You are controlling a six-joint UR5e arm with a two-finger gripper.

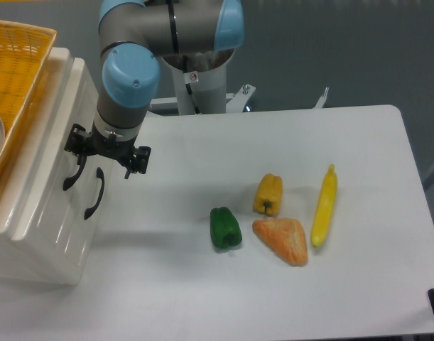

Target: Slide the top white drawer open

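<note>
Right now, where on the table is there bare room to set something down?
Bare: the wide strip along the table's front edge, and the far right corner behind the banana. Crowded: the middle, where green pepper, yellow pepper and bread cluster, and beside the cabinet, where the gripper works.

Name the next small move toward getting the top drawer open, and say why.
Probably ease the end effector a little further left so its open fingers straddle the top white drawer's black handle, then close. The drawer looks shut, and nothing is gripped yet.
</note>
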